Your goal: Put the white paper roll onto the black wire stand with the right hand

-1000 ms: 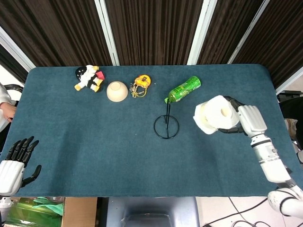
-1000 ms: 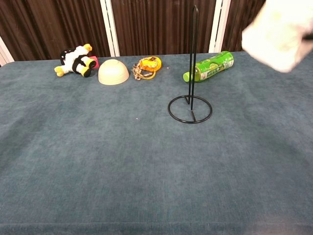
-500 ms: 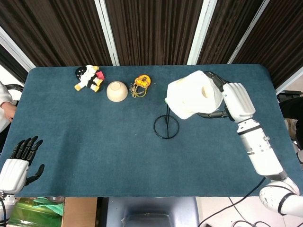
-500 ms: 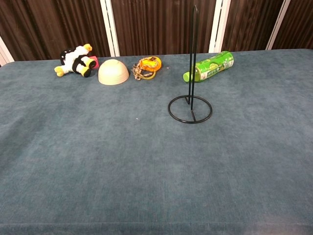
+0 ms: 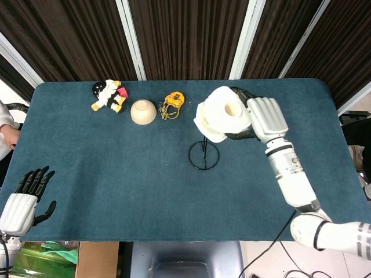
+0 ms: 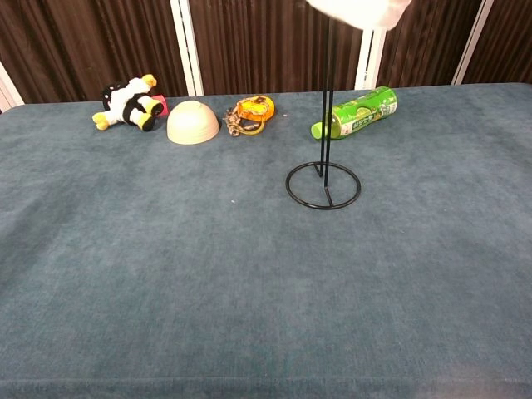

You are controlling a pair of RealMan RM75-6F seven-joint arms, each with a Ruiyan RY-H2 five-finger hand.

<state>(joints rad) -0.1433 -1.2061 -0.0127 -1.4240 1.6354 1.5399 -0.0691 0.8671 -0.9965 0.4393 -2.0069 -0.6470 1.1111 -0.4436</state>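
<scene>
White paper roll (image 5: pixel 223 119), hollow core upward, held aloft in the fingers of the right hand (image 5: pixel 264 119) above the black wire stand (image 5: pixel 204 154), presumably to line the core up with the upright rod. Chest view crops the roll at the top edge, rod tip hidden. Left hand (image 5: pixel 23 200) idle at the table's (image 5: pixel 116 174) near-left corner, fingers spread, empty.

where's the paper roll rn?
Head view: paper roll held in the right hand, up over the stand, right of the keychain.
</scene>
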